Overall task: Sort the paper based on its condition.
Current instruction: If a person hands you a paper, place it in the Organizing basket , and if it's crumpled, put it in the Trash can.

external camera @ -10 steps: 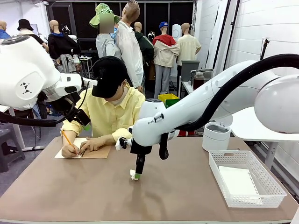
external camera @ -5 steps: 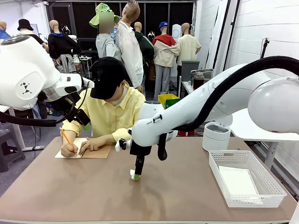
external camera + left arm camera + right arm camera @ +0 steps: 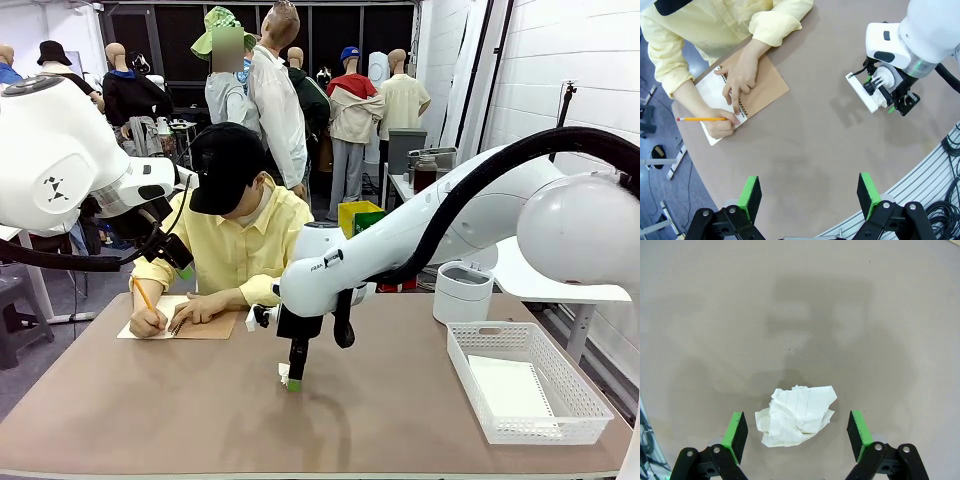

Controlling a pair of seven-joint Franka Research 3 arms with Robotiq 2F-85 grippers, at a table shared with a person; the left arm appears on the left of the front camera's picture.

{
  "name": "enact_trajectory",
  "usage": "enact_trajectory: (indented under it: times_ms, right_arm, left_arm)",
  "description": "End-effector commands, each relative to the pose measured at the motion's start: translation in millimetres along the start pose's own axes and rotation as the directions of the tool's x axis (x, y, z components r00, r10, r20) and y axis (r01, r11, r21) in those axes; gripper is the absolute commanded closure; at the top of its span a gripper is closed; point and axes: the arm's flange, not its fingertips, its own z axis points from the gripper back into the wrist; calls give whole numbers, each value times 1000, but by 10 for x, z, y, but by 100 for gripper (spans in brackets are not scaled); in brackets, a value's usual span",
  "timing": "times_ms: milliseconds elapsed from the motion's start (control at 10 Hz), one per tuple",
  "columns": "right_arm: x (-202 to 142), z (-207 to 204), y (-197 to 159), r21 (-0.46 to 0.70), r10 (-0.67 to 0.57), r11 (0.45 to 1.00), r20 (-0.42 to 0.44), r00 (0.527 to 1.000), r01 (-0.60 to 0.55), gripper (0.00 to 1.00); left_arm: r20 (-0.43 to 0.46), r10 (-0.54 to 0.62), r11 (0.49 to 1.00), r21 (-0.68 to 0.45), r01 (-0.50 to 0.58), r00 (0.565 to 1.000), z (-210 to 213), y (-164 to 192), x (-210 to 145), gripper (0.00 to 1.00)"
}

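Paper, a crumpled white lined wad (image 3: pixel 797 416), lies on the brown surface (image 3: pixel 800 315) at six o'clock of my wrist view, between my right fingers (image 3: pixel 738 433), which stand fully spread and hold nothing. I judge it light, soft and springy; pinching its bulky middle from nine and three o'clock should crush it slightly yet hold.

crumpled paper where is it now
Right wrist view: the crumpled paper lies on the table, between the right gripper's open fingers, near the table's middle.
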Motion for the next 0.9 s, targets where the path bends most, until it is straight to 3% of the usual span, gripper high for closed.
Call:
enact_trajectory:
  times_ms: [0,300,500,700,800]
  right_arm:
    - [57,-7,-53,-5,-13,1000,-43,999,13,0]
    - [80,0,-61,11,-5,1000,-16,1000,5,0]
    - [74,-27,-64,19,-19,1000,3,1000,19,30]
    - [84,-18,-66,39,-34,999,-1,999,34,34]
    - [81,-23,-69,41,-36,999,-1,999,36,47]
  left_arm:
    - [10,2,1000,-4,-2,1000,-9,14,-9,0]
    - [10,2,1000,-4,-2,1000,-9,14,-9,0]
    - [10,2,1000,-4,-2,1000,-9,14,-9,0]
    - [10,2,1000,-4,-2,1000,-9,14,-9,0]
    - [10,2,1000,-4,-2,1000,-9,14,-9,0]
